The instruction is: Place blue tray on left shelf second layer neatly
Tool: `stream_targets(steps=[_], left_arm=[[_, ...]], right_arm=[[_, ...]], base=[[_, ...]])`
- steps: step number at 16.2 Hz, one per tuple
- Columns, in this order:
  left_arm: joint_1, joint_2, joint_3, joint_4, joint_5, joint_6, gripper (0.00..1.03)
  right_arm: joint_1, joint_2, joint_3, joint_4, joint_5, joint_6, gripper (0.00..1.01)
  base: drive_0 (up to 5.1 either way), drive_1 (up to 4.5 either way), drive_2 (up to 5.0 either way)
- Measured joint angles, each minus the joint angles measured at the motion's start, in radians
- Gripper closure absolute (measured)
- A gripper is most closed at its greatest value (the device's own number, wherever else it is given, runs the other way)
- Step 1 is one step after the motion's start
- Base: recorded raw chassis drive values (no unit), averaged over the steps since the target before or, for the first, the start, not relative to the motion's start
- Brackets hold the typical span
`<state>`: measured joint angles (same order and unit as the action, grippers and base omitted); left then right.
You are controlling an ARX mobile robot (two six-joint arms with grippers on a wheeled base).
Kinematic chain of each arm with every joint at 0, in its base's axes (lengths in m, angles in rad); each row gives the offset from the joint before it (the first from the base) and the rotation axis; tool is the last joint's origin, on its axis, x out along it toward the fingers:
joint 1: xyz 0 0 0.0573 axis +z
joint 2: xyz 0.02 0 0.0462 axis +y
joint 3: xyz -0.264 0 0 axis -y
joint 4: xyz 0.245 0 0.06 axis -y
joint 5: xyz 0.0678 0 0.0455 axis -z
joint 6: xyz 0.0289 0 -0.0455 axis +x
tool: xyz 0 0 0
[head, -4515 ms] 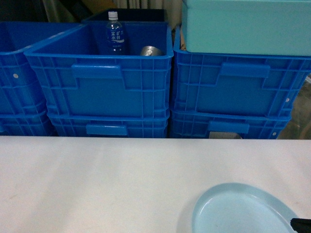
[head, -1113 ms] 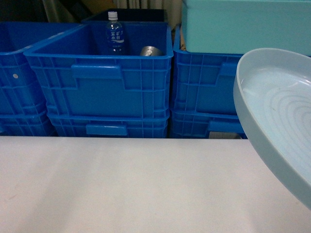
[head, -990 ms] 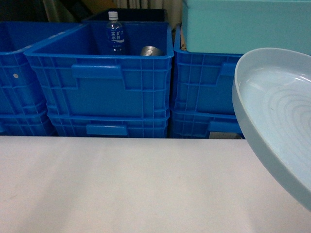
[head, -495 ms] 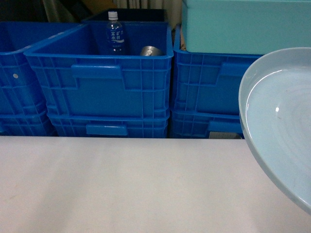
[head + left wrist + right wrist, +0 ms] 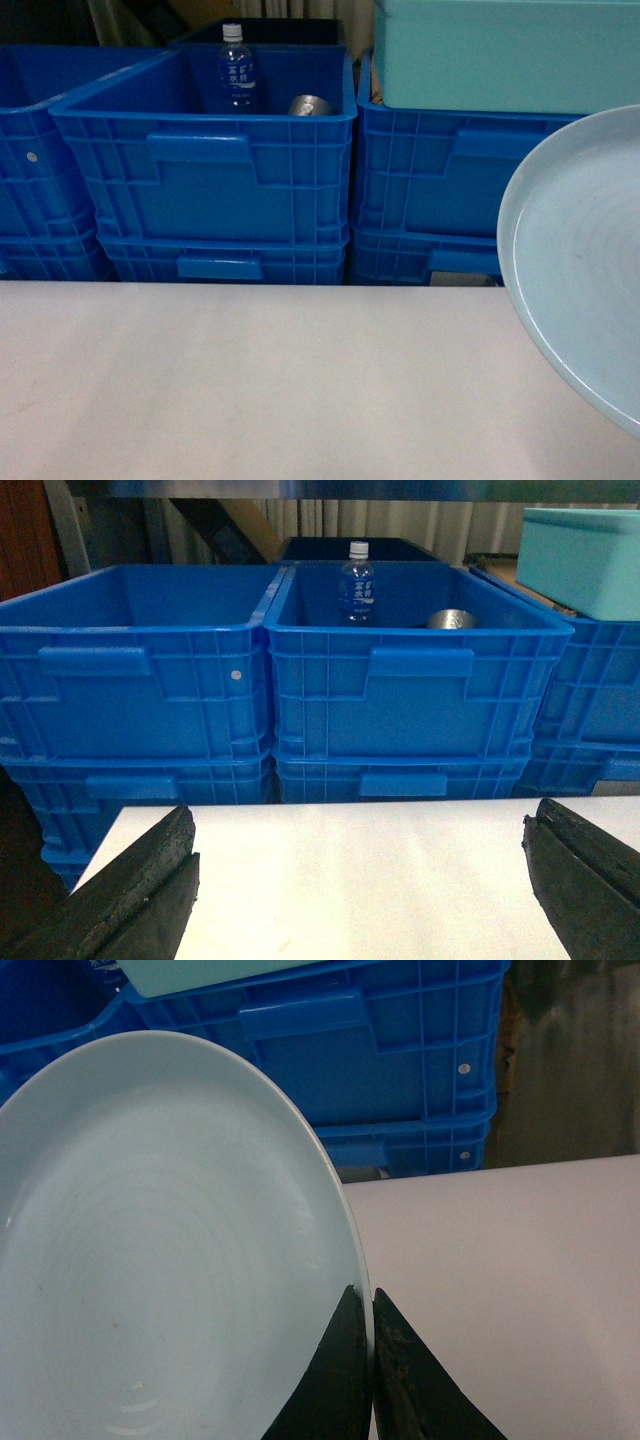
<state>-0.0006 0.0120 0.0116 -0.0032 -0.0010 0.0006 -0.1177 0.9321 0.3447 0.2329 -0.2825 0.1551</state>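
The pale blue tray [image 5: 585, 265] hangs tilted in the air at the right of the head view, lifted off the white table [image 5: 250, 380]. In the right wrist view the blue tray [image 5: 160, 1250] fills the left side, and my right gripper [image 5: 370, 1295] is shut on its rim, one finger on each face. My left gripper [image 5: 360, 845] stands wide open over the table with nothing between its fingers [image 5: 150, 875]. The left shelf is out of view, except perhaps a metal bar along the top edge of the left wrist view.
Stacked deep-blue crates [image 5: 205, 165] line the far side of the table. One open crate holds a water bottle [image 5: 237, 70] and a metal cup [image 5: 310, 104]. A teal bin [image 5: 505, 50] sits on the right crates.
The tray went from lying on the table 4.5 s ago to hanging in the air in my right gripper. Over the last second it has shifted slightly right and turned its inner face more toward the camera.
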Motion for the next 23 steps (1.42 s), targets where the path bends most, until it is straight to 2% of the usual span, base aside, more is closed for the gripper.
stream_targets(steps=[5, 9, 18, 21, 23], left_arm=[[0.0, 0.0, 0.0, 0.0, 0.0, 0.0, 0.05], [0.0, 0.0, 0.0, 0.0, 0.0, 0.0, 0.05], [0.0, 0.0, 0.0, 0.0, 0.0, 0.0, 0.05], [0.001, 0.0, 0.0, 0.0, -0.002, 0.0, 0.05], [0.001, 0.0, 0.0, 0.0, -0.002, 0.0, 0.05]], right_arm=[[0.013, -0.029, 0.012, -0.037, 0.005, -0.014, 0.99], [-0.007, -0.051, 0.015, -0.057, -0.029, -0.018, 0.99], [-0.008, -0.053, 0.015, -0.057, -0.031, -0.018, 0.99], [-0.007, -0.053, 0.015, -0.057, -0.034, -0.018, 0.99], [-0.008, -0.053, 0.015, -0.058, -0.034, -0.018, 0.99]], base=[[0.0, 0.0, 0.0], [0.0, 0.0, 0.0], [-0.1, -0.07, -0.1], [-1.7, -1.71, -1.7], [2.9, -5.4, -3.0]])
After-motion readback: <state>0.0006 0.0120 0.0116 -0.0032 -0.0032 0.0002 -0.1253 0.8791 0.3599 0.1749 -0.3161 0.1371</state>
